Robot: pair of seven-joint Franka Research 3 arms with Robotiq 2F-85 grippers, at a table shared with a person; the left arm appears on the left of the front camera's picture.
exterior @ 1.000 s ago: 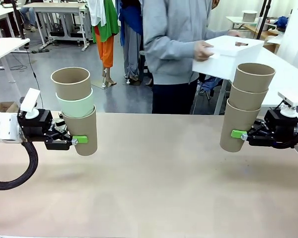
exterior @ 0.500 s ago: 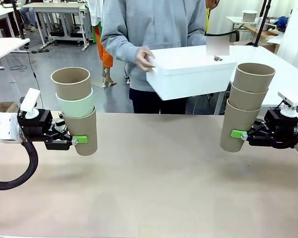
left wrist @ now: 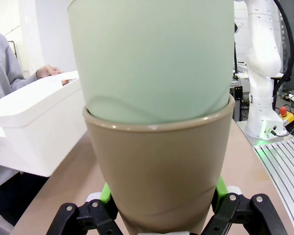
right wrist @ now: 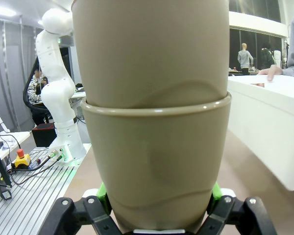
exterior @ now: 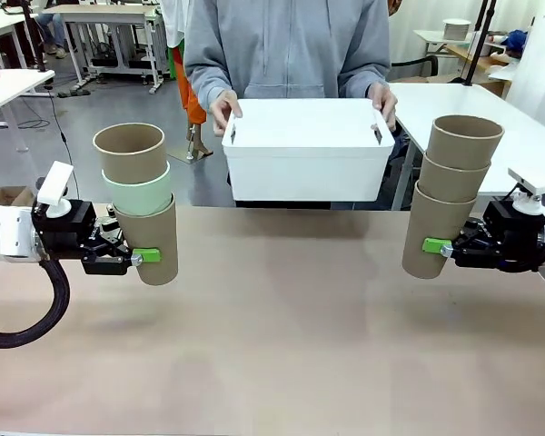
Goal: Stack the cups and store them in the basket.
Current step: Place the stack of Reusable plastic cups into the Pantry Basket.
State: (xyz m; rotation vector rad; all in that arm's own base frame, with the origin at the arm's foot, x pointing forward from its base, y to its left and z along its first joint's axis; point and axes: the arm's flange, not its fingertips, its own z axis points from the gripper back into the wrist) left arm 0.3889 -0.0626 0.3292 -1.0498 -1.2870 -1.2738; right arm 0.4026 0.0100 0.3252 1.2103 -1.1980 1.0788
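My left gripper is shut on the bottom tan cup of an upright stack, held above the table at the left. A mint green cup sits in it, with another tan cup on top. In the left wrist view the green pads squeeze the tan cup under the mint cup. My right gripper is shut on the lowest of three stacked tan cups at the right; this stack leans slightly. A person holds the white basket with both hands above the table's far edge.
The bare tan table stretches between the two stacks. The person stands at the far side in a grey top. White tables stand behind at the right. Another white arm shows in the left wrist view.
The person has turned and carried the white basket from the far right to the middle, holding it level over the far edge. Both arms and their cup stacks have stayed still.
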